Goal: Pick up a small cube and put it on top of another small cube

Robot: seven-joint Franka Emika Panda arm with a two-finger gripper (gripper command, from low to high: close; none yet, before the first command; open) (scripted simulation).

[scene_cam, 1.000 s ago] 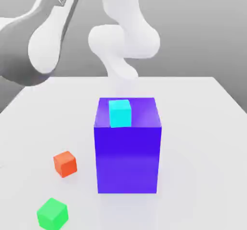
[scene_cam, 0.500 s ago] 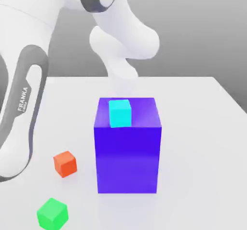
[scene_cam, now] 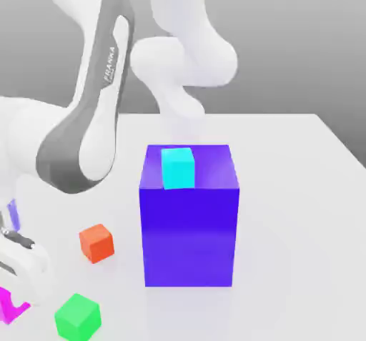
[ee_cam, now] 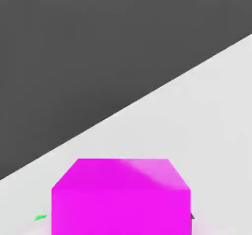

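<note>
White tabletop, one. Big blue block at its middle, one, carrying a cyan cube on top near the front edge. Robot arm bent down toward the exterior view's left. End effector low at that left edge, fingers hidden, so cannot tell whether apart or together. Magenta cube right at the end effector, close under the hand camera. Orange cube and green cube just beside, on the tabletop. Four small cubes altogether.

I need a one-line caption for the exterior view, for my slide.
Panda arm reaches low toward a magenta cube near green and red cubes.
</note>
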